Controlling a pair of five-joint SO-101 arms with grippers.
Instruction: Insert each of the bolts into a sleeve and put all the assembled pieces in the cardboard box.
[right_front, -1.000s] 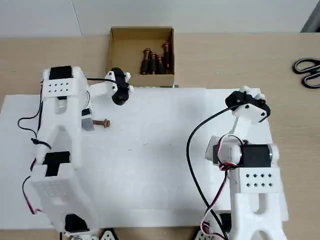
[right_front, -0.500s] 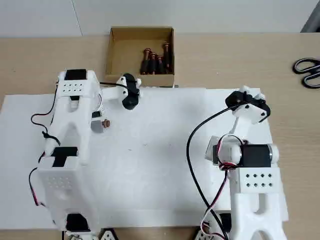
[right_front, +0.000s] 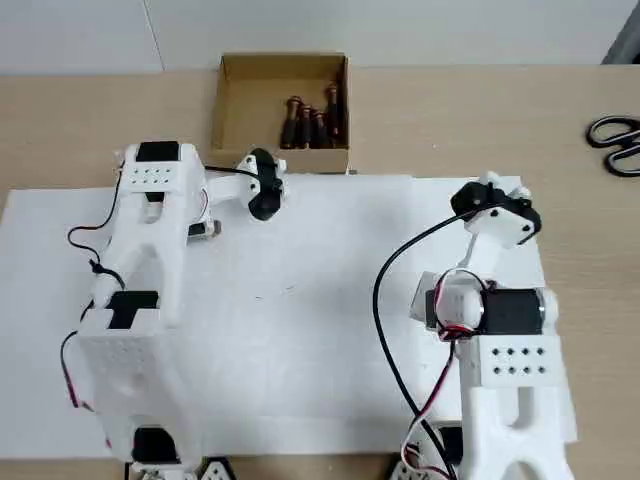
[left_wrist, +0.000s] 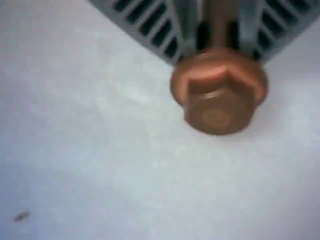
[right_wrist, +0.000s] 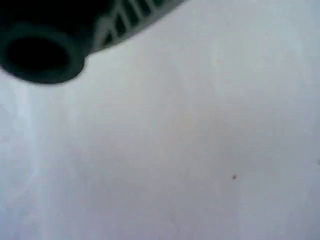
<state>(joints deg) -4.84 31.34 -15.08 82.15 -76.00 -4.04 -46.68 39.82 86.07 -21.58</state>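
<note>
A copper bolt (left_wrist: 218, 92) points its hex head at the left wrist camera, its shaft clamped between the grey ribbed fingers of my left gripper (left_wrist: 217, 30), which is shut on it just above the white sheet. From above, that gripper (right_front: 203, 229) sits at the sheet's back left, a short way from the cardboard box (right_front: 232, 100). Several assembled pieces (right_front: 312, 120) lie in the box. My right gripper (right_wrist: 75, 35) holds a black sleeve (right_wrist: 40, 55) low over the sheet, its open end facing the camera.
The white sheet (right_front: 300, 330) covers most of the wooden table. Black scissors (right_front: 615, 145) lie at the far right edge. The right arm (right_front: 495, 300) stands folded over the sheet's right side, with a black cable looping beside it.
The left arm has shifted a little to the right and gripped the bolt, which is now mostly hidden under the arm in the high view. The right arm has not moved.
</note>
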